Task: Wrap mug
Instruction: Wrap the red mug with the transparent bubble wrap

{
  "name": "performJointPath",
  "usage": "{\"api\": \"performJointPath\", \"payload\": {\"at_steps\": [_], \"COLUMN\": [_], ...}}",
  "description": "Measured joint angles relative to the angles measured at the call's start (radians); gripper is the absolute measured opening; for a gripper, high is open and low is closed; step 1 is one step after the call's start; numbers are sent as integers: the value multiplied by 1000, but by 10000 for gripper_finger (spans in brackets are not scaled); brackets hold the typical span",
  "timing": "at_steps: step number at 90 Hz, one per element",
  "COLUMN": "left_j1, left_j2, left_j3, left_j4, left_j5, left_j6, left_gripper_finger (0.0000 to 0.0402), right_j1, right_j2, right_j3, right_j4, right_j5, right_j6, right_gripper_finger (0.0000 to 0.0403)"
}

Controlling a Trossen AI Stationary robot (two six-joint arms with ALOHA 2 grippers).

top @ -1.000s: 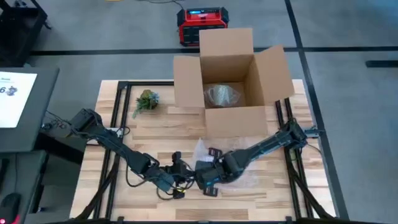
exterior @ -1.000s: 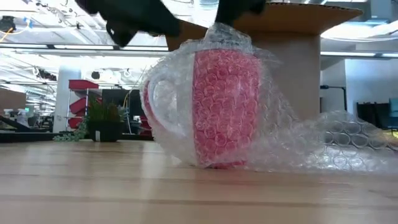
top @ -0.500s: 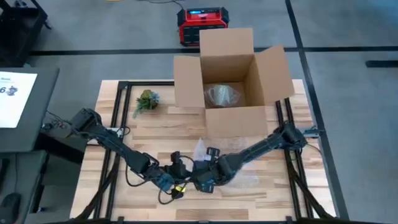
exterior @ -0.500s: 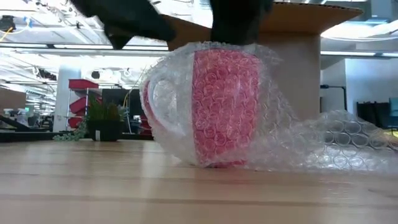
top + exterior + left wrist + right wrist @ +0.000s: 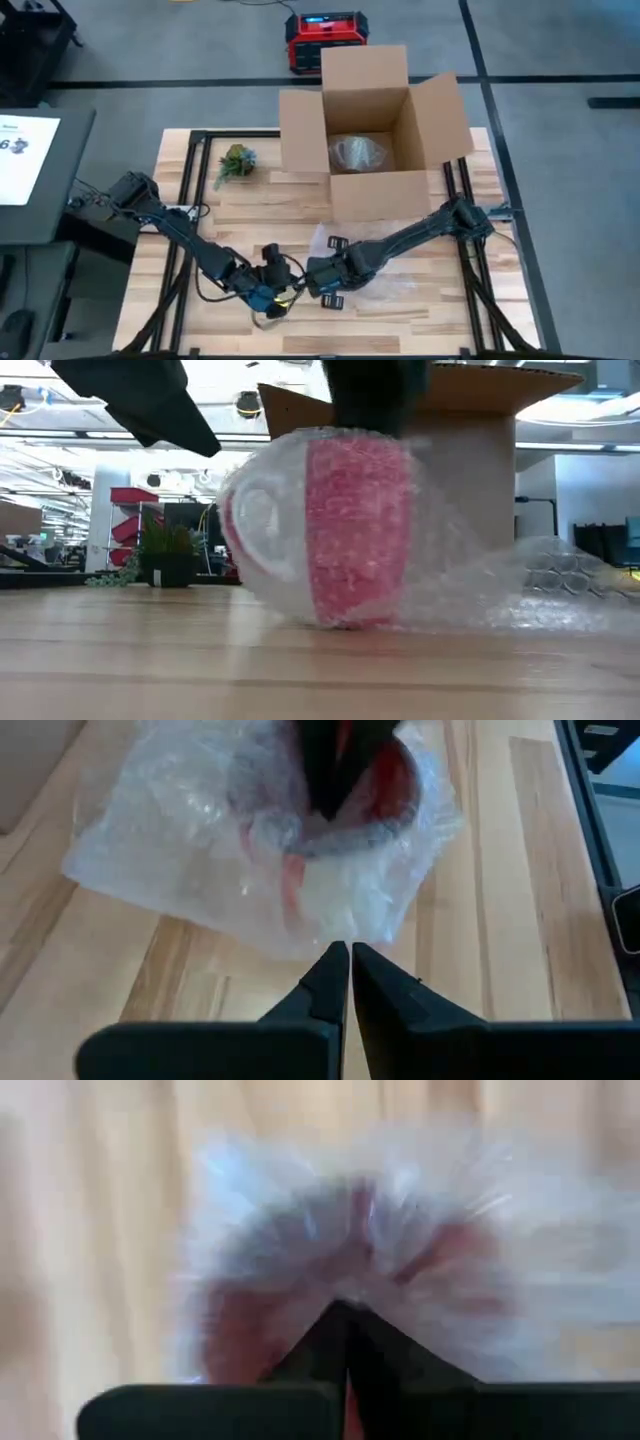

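A red mug (image 5: 355, 525) stands upright near the table's front edge, covered in clear bubble wrap (image 5: 200, 840), with its handle (image 5: 262, 525) showing through the wrap. A loose tail of wrap (image 5: 540, 590) trails toward the table's right. My right gripper (image 5: 346, 1308) is shut at the mug's top. In the left wrist view its fingers (image 5: 335, 770) reach down into the mug's mouth. My left gripper (image 5: 350, 952) is shut and hangs to the mug's left, clear of it (image 5: 272, 290). My right gripper comes from above, pointing down, and has the gathered bubble wrap at the mug's mouth (image 5: 350, 825) at its fingertips. The wrap is drawn in toward the tips (image 5: 300, 1250). Whether it is pinched or only pushed down I cannot tell. The mug stands on the table.
An open cardboard box (image 5: 375, 150) stands at the far middle of the table with a wrapped item (image 5: 355, 152) inside. A small potted plant (image 5: 235, 160) sits at the far left. Bare wood lies to the left of and in front of the mug.
My right gripper has moved toward the table's left and down, bringing the raised peak of wrap flat over the mug's top. My left gripper has drawn back toward the table's left and near edge, away from the mug. The mug has shifted slightly.
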Motion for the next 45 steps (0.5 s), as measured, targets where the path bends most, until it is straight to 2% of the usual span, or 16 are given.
{"api": "performJointPath", "payload": {"at_steps": [16, 32, 38, 45], "left_j1": [-5, -6, -7, -3], "left_j2": [0, 0, 0, 0], "left_j3": [0, 0, 0, 0], "left_j4": [0, -1, -1, 0], "left_j5": [1, 0, -4, -23], "left_j6": [0, -8, -17, -32], "left_gripper_finger": [0, 0, 0, 0], "right_j1": [62, 125, 139, 141], "right_j2": [-89, -140, -133, -131], "right_j3": [44, 46, 6, -73], "right_j4": [-95, -332, -382, -360], "right_j5": [100, 210, 234, 235], "right_j6": [57, 287, 354, 396], "right_gripper_finger": [0, 0, 0, 0]}}
